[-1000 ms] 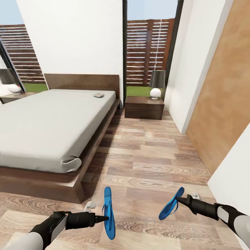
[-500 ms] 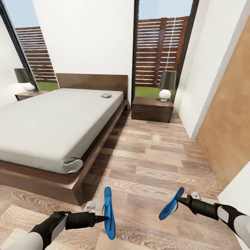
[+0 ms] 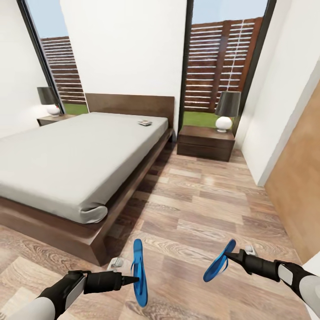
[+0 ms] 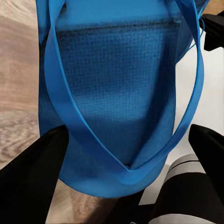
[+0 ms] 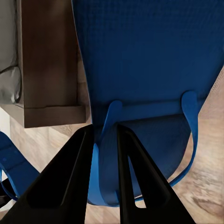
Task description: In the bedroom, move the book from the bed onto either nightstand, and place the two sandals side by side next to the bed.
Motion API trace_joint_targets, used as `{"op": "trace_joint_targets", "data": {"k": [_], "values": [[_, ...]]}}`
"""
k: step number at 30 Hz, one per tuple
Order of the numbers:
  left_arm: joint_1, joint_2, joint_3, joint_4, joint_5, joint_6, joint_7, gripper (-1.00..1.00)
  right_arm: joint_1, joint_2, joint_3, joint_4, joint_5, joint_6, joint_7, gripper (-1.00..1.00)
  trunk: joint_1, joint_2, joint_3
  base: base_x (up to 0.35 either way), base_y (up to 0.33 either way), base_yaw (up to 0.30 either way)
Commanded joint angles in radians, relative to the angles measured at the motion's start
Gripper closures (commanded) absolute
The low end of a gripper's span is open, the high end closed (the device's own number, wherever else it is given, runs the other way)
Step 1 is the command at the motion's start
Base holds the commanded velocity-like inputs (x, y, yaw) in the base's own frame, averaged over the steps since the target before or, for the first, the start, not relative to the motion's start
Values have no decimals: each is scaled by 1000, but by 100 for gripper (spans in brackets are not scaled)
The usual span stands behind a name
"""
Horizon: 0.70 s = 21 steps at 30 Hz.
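You are facing the bed [image 3: 66, 164] from near its foot corner, with a wide strip of wood-plank floor [image 3: 200, 209] running along its side up to the far wall. That strip is bare right up to the near nightstand [image 3: 205, 142], which stands just beside the head of the bed under the tall window [image 3: 226, 66]. A table lamp [image 3: 226, 111] with a dark shade and white round base sits on top of it. A second nightstand [image 3: 53, 119] stands on the far side of the bed, carrying a second lamp [image 3: 48, 100] of the same kind. So: two nightstands, two lamps, two windows, one bed.

The book [image 3: 145, 122] lies flat on the grey mattress near the headboard [image 3: 133, 104], on the side closest to the near nightstand.

Both sandals are off the floor. Your left gripper [image 3: 134, 280] is clenched on one blue sandal [image 3: 139, 272], which hangs on edge with its toe pointing towards you; in the left wrist view its strap [image 4: 60, 93] loops across the sole between the fingers [image 4: 32, 177]. Your right gripper [image 3: 227, 256] pinches the other sandal [image 3: 218, 261], tilted with its toe towards you; the right wrist view shows the two fingers [image 5: 65, 177] closed on that sandal's strap [image 5: 109, 121]. The two sandals are well apart. A brown panel [image 3: 302, 178] lines the wall on your right.
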Motion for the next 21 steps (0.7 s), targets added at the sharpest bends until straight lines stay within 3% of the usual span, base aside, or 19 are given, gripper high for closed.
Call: {"op": "trace_joint_targets", "data": {"k": [1, 21], "values": [[-1, 1, -6, 0, 10, 11, -1, 100, -1, 0, 5, 3, -13, 10, 7, 100, 0, 0, -1, 143, -172, 179], [-1, 1, -6, 0, 10, 11, -2, 100, -2, 1, 5, 3, -13, 10, 7, 100, 0, 0, -1, 138, -161, 172]]}}
